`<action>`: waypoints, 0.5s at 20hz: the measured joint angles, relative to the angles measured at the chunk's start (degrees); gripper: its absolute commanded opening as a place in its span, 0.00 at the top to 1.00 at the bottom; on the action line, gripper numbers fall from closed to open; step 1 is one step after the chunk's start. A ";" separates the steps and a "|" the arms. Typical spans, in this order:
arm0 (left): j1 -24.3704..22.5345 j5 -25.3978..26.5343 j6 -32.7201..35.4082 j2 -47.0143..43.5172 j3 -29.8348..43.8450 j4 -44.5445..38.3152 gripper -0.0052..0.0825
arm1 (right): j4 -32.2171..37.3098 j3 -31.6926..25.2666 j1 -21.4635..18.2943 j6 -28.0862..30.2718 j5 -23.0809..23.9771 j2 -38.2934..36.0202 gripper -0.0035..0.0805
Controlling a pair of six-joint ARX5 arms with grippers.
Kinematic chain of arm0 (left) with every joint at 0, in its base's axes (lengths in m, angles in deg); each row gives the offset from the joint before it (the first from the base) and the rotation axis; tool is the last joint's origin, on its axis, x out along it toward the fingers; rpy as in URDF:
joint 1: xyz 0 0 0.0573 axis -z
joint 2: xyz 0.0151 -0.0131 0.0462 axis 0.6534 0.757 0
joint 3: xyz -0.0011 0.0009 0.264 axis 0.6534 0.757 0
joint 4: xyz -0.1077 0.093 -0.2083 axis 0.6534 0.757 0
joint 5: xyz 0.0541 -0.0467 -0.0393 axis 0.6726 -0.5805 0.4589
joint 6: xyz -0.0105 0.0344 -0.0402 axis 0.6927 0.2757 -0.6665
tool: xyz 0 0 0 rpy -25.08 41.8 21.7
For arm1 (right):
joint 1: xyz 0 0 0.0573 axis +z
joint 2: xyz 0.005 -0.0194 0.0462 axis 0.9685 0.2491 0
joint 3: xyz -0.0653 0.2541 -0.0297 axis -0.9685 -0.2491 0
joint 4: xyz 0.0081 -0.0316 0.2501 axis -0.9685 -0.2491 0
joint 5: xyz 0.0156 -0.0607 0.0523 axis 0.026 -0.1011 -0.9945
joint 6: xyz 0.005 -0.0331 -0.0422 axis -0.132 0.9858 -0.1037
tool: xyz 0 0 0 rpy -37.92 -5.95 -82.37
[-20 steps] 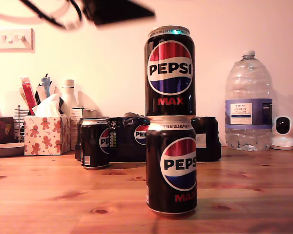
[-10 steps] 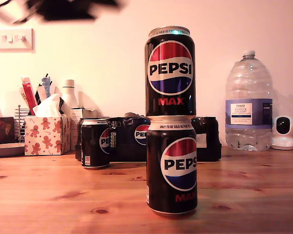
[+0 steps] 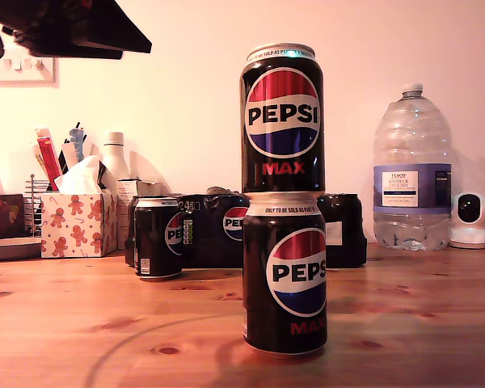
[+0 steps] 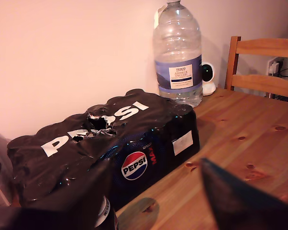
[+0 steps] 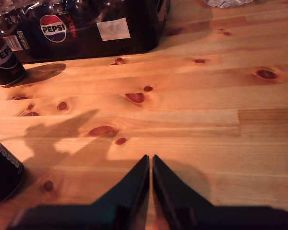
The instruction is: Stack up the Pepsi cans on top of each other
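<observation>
Down at our second gripper [image 5: 150,163], the two dark fingers lie pressed together with only a hairline slit between them, holding nothing, hovering above bare wooden table [image 5: 192,110]. Our first gripper [image 4: 156,191] has its fingers spread wide apart and empty — one dark finger [image 4: 235,196] shows clearly, the other is a blurred dark mass. Beyond them sits the black shrink-wrapped multipack [image 4: 105,143], its top wrap torn open, and behind it the large clear water bottle [image 4: 177,52] against the wall, with a wooden chair [image 4: 261,62] beside the table.

In the exterior view, a dark arm part [image 3: 73,28] hangs at about 10 o'clock; we cannot tell which arm it is. Centre frame, the upper Pepsi can [image 3: 282,117] stands upright on the lower Pepsi can [image 3: 284,275], rims touching, logos facing the camera. The third Pepsi can [image 3: 158,238] stands alone on the table at roughly 9 o'clock from the stack, just in front of the multipack and well apart from the stack. Further toward 9 o'clock is a tissue box [image 3: 77,222] printed with gingerbread figures; at 3 o'clock, past the water bottle, is a small white camera [image 3: 470,220].
</observation>
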 measured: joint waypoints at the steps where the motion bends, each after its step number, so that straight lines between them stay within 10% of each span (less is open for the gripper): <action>1: -0.44 -0.15 0.00 0.00 0.00 0.00 0.15 | -0.02 -0.02 0.00 0.00 0.02 0.00 0.97; 10: -2.91 -0.70 -0.59 -0.02 10.69 -16.48 0.15 | 0.00 -0.02 0.00 0.00 0.02 0.00 0.97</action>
